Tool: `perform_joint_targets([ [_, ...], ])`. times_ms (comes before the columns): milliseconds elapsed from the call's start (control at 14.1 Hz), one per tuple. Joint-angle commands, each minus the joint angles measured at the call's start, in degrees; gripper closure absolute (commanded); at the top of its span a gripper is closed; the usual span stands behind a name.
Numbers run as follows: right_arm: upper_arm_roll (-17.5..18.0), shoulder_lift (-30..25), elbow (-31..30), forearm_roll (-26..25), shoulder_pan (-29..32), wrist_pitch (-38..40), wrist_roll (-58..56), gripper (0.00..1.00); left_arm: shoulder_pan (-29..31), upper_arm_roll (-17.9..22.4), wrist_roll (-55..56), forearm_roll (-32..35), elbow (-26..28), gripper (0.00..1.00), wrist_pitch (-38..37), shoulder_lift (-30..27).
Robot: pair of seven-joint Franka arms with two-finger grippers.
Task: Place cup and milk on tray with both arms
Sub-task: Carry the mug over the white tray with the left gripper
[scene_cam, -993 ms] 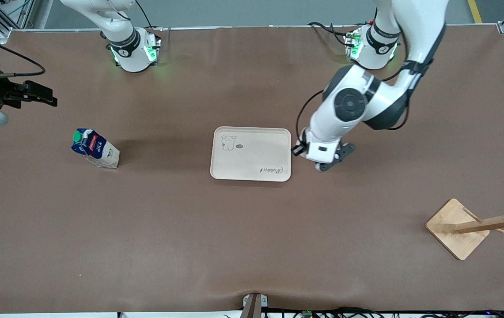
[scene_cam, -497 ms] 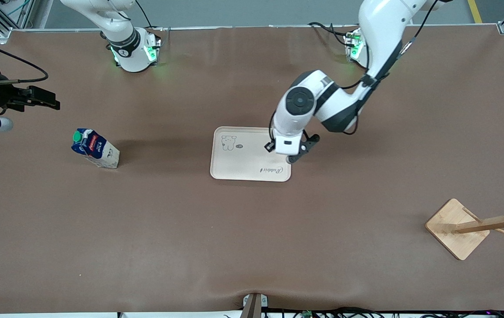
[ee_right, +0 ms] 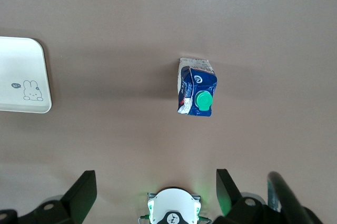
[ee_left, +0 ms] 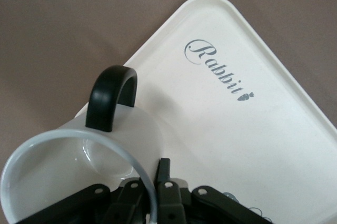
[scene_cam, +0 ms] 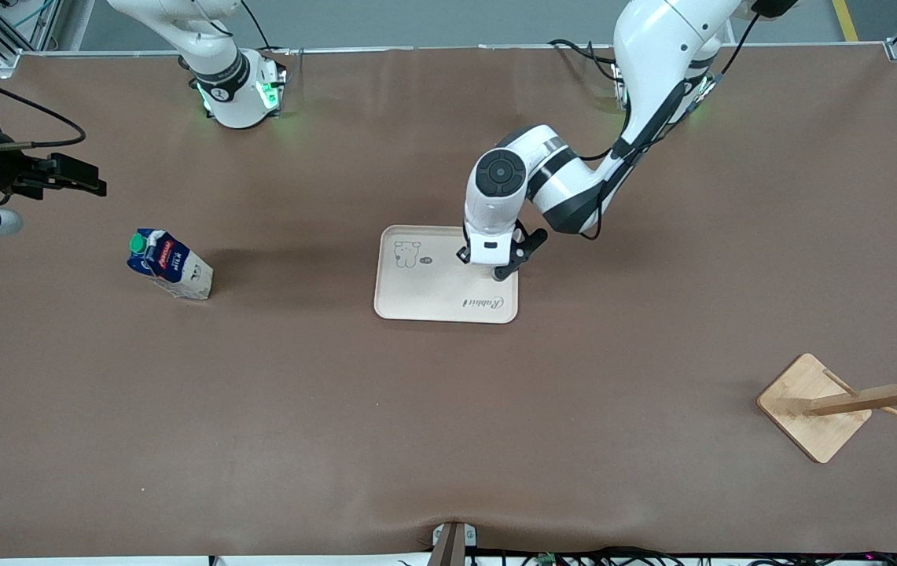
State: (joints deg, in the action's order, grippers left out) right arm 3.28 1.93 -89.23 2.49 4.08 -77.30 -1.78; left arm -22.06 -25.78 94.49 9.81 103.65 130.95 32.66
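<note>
My left gripper is shut on the rim of the white cup, one finger inside and one outside. The cup's black handle points away from the fingers. The cup hangs low over the cream tray, over its end toward the left arm, close to the "Rabbit" lettering. In the front view the wrist hides the cup. The milk stands on the table toward the right arm's end and also shows in the right wrist view. My right gripper is open and empty, high over the table beside the milk.
A bamboo rack with pegs stands near the front camera at the left arm's end. The right arm's base and the left arm's base stand along the table's edge farthest from the front camera.
My left arm has carried the cup from beside the tray to over the tray's end. The right arm has barely moved. The milk and tray have not moved.
</note>
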Motion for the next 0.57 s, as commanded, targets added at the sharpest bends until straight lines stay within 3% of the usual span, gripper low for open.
perform_joint_targets([
  [0, 0.4, 0.1, 0.5, 0.8, 0.8, 0.0, -0.6, 0.0, -1.1, 0.6, 1.4, 1.4, -2.0, 1.0, 0.4, 1.7],
  [497, 0.4, 0.2, 0.5, 0.8, 0.7, 0.0, -0.7, 0.0, -1.3, 0.9, 1.5, 3.0, -3.6, 1.0, 0.4, 4.3],
])
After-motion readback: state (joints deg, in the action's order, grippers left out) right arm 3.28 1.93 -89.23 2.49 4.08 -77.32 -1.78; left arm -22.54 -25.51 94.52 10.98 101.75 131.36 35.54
